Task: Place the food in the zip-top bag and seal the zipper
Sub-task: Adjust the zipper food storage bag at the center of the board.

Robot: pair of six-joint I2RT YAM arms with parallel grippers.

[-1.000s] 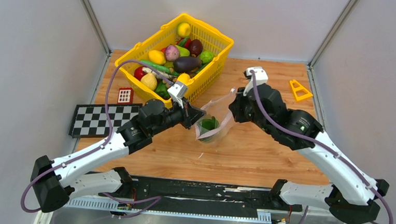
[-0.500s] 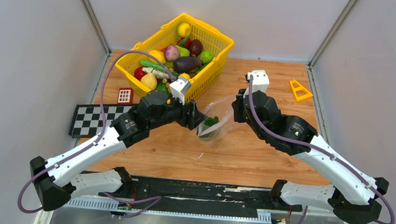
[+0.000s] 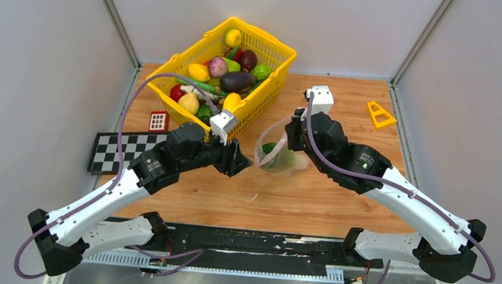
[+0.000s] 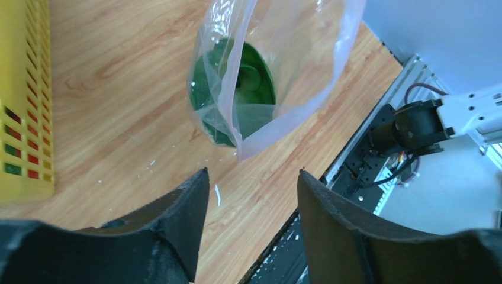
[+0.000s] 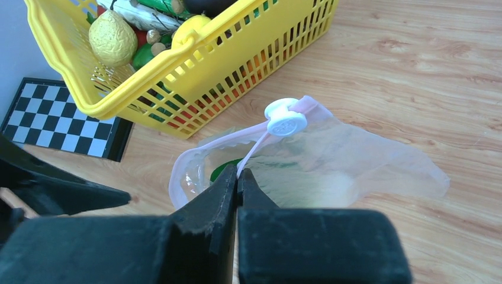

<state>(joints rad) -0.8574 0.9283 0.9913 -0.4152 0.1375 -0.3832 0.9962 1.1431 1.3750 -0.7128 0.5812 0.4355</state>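
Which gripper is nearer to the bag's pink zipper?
Right. The right gripper is shut on the zipper at the mouth of the bag; the left gripper is open beside it, not touching.

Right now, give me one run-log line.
left gripper: open, empty | right gripper: shut on clear plastic zip-top bag | green toy food: inside | pink zipper: unsealed

A yellow plastic lattice basket (image 3: 265, 90) stands at the far left of the wooden table (image 3: 324, 199), heaped with glossy toy fruits and vegetables (image 3: 237, 80). Just right of its near corner rests a clear plastic zip-top bag (image 3: 268, 133) with a green toy vegetable (image 3: 281, 160) inside. A black-and-white checkered board (image 3: 119, 148) lies before the basket on the left, and a yellow triangular frame (image 3: 380, 114) lies far right.
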